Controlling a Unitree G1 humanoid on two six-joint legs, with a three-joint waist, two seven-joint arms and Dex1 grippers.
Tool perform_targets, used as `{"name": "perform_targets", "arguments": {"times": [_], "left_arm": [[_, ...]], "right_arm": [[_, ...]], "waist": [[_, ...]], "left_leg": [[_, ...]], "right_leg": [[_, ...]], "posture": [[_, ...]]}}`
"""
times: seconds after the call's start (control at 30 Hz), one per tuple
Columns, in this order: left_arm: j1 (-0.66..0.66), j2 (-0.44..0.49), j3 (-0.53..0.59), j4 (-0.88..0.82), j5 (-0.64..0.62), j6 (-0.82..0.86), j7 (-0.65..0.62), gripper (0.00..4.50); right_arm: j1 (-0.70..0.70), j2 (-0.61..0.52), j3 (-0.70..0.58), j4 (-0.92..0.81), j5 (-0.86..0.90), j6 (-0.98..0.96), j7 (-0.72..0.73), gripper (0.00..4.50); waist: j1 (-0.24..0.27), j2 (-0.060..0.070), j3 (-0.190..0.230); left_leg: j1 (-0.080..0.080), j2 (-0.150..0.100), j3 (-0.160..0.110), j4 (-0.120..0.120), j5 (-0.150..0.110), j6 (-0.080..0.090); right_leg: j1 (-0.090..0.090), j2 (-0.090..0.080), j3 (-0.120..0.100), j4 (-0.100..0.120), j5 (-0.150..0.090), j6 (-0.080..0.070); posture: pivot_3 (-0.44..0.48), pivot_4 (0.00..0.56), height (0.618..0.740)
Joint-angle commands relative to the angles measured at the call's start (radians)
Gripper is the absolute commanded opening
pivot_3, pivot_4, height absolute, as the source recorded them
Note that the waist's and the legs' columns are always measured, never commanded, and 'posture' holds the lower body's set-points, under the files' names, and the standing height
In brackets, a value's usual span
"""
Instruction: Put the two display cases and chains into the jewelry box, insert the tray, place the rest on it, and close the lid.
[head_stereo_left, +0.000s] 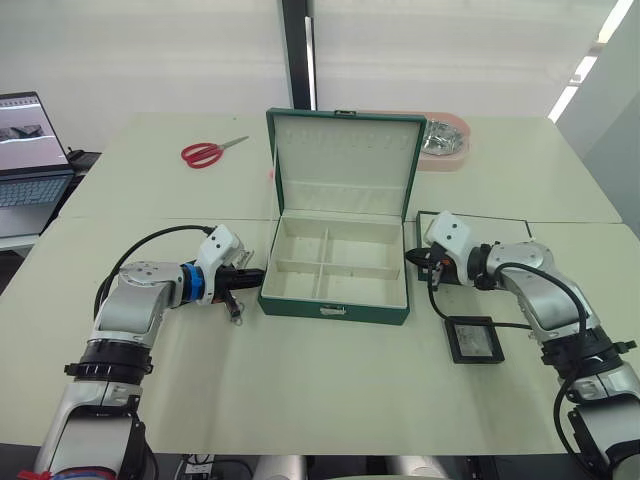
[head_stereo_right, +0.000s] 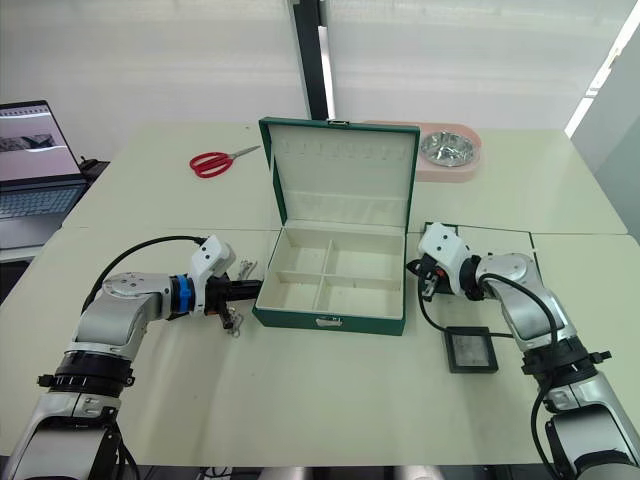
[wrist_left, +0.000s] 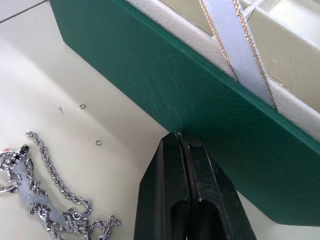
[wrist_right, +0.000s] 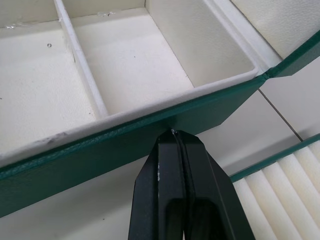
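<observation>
The jewelry box (head_stereo_left: 334, 307) stands open mid-table, its compartments showing bare cream lining, and the lid (head_stereo_left: 345, 160) is upright behind it. My left gripper (head_stereo_left: 250, 277) is shut, its tip against the box's left wall (wrist_left: 178, 137). A silver chain (wrist_left: 45, 200) lies on the table beside it (head_stereo_left: 235, 305). A pale strip edged with gold chain (wrist_left: 235, 45) crosses the box's rim in the left wrist view. My right gripper (head_stereo_left: 415, 262) is shut and touches the right wall (wrist_right: 173, 132). One display case (head_stereo_left: 473, 338) lies flat at the front right. The tray (head_stereo_left: 505, 224) sits behind my right arm.
Red scissors (head_stereo_left: 205, 153) lie at the back left. A pink dish (head_stereo_left: 448, 158) with something metallic in it sits at the back right. A laptop (head_stereo_left: 30, 160) stands off the table's left side. Small loose rings (wrist_left: 82, 106) dot the table near the chain.
</observation>
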Motion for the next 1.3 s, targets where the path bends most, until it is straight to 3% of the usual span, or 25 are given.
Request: {"name": "perform_targets", "arguments": {"times": [0.03,0.83,1.1,1.3], "left_arm": [[0.003,-0.01,-0.013,-0.051,-0.029,-0.005,-0.018,0.0],[0.01,0.005,0.02,-0.053,-0.028,-0.002,0.001,0.0],[0.0,0.165,0.164,0.067,-0.066,-0.071,-0.019,0.0],[0.087,0.307,0.287,0.175,-0.08,-0.231,-0.06,0.0]], "right_arm": [[-0.02,0.023,0.016,-0.018,0.009,-0.026,0.023,0.01],[-0.017,0.034,-0.023,-0.029,0.0,-0.011,0.015,0.01],[0.122,-0.097,-0.195,-0.203,0.074,-0.014,0.025,0.01],[0.348,-0.231,-0.434,-0.375,0.147,-0.056,0.073,0.01]], "waist": [[0.0,0.0,0.0],[-0.002,0.0,0.0],[0.002,0.0,0.0],[0.003,0.001,0.001]], "left_leg": [[0.0,0.0,0.0,0.0,0.0,0.0],[0.0,0.0,0.0,0.0,0.0,0.0],[-0.001,0.0,-0.001,-0.001,-0.002,0.003],[-0.001,0.0,0.0,-0.002,-0.003,0.004]], "right_leg": [[0.0,0.0,0.0,0.0,0.0,0.0],[0.0,0.0,0.0,0.0,0.0,0.0],[-0.002,0.0,0.0,-0.001,0.0,0.0],[-0.001,-0.001,0.0,-0.003,0.0,0.0]], "posture": [[0.0,0.15,0.74],[0.0,0.15,0.74],[0.0,0.15,0.74],[0.0,0.15,0.74]]}}
